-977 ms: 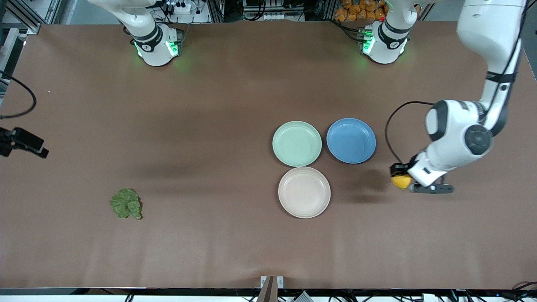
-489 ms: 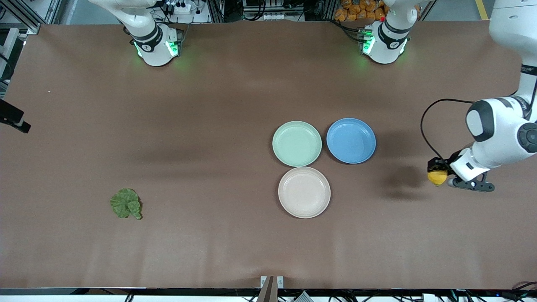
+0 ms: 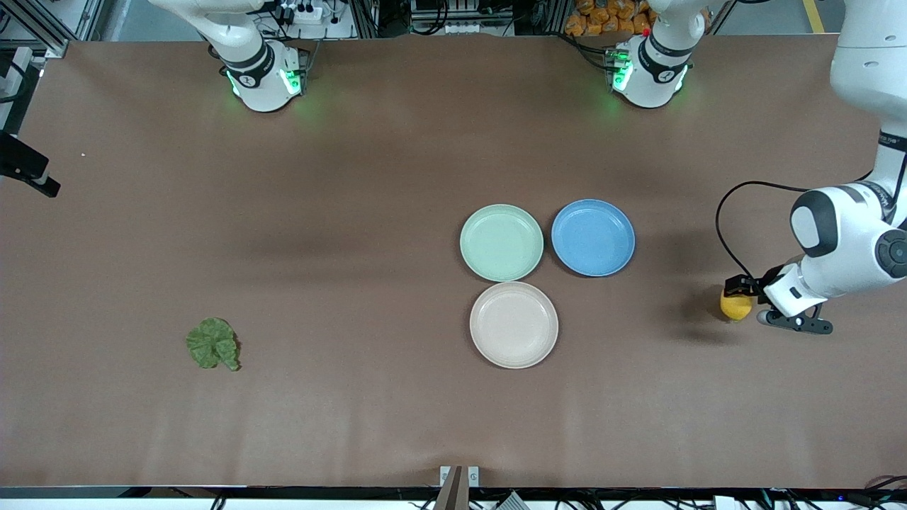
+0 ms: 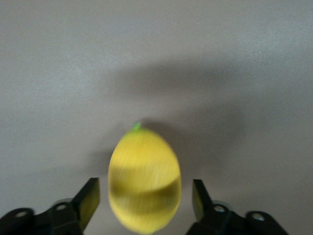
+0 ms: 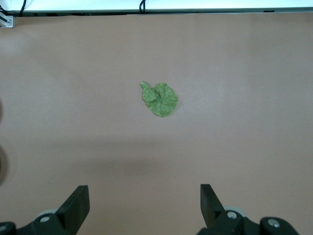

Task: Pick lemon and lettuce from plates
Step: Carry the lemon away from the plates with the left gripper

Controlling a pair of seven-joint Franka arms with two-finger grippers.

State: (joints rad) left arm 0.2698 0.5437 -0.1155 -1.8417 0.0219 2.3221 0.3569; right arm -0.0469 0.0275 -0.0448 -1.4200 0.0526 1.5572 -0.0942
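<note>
Progress is judged to be nearly complete, since both task items are seen off the plates. The small oval bright-yellow lemon is located at the left arm's end of the brown table, well apart from the three plates, and it appears to rest on or just above the surface; contact with the table cannot be confirmed. The left gripper is positioned at the lemon, and in the left wrist view its black fingers are seen spread to either side of the fruit with a gap on each side, so no grip is applied. The crinkled dark green lettuce leaf lies flat on the table toward the right arm's end, well apart from all plates. The round pale mint green plate and the round beige-cream plate are both bare, as is the round blue plate beside them. The right gripper is held high over the table near the lettuce, with its fingers open and nothing between them; this arm waits. Only withdrawal of the left arm from the lemon is judged to remain
</note>
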